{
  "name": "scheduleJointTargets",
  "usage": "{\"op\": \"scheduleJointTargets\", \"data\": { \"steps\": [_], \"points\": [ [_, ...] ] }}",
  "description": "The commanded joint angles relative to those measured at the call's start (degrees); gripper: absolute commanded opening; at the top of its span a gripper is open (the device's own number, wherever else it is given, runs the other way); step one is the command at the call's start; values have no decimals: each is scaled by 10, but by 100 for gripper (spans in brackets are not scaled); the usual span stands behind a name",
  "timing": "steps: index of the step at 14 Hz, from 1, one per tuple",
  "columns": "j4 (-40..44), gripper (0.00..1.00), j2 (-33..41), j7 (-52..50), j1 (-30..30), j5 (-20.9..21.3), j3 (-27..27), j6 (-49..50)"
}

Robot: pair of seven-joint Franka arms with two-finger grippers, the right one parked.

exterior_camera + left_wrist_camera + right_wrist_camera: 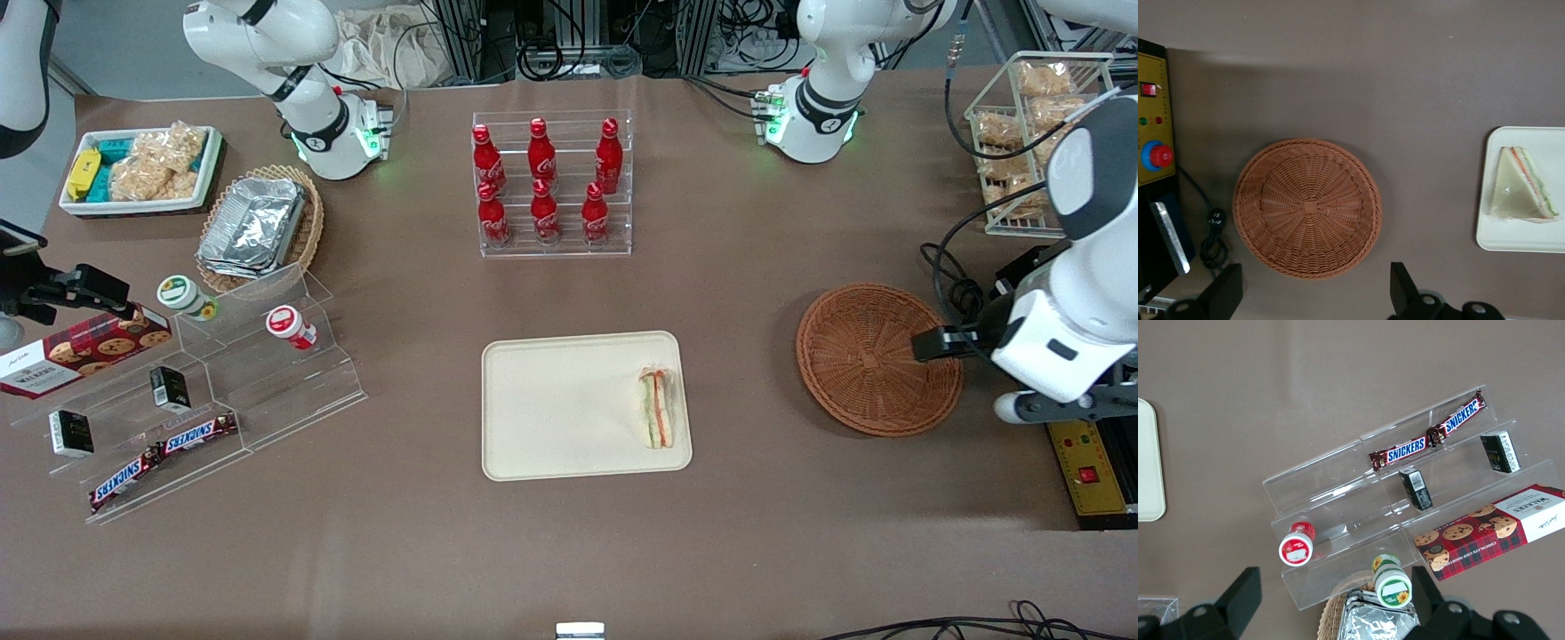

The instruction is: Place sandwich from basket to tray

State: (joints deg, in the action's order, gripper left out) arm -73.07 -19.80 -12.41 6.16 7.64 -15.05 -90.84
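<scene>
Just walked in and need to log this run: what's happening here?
The sandwich already lies on the tray, near the edge closest to the basket. The basket holds nothing. The left arm's end effector hangs open above the basket, gripping nothing, so the move looks finished.

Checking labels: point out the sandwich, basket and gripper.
sandwich [657,409], front view, on its striped filling edge.
basket [876,356], front view, on its woven floor.
gripper [1315,293], left wrist view, midway between its open fingertips, above the table beside the basket.
</scene>
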Motion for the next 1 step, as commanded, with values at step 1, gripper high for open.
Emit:
{"op": "scheduleJointTargets", "data": {
  "steps": [1],
  "points": [
    [-15,99,20,13,14,-1,-4,10]
  ]
}}
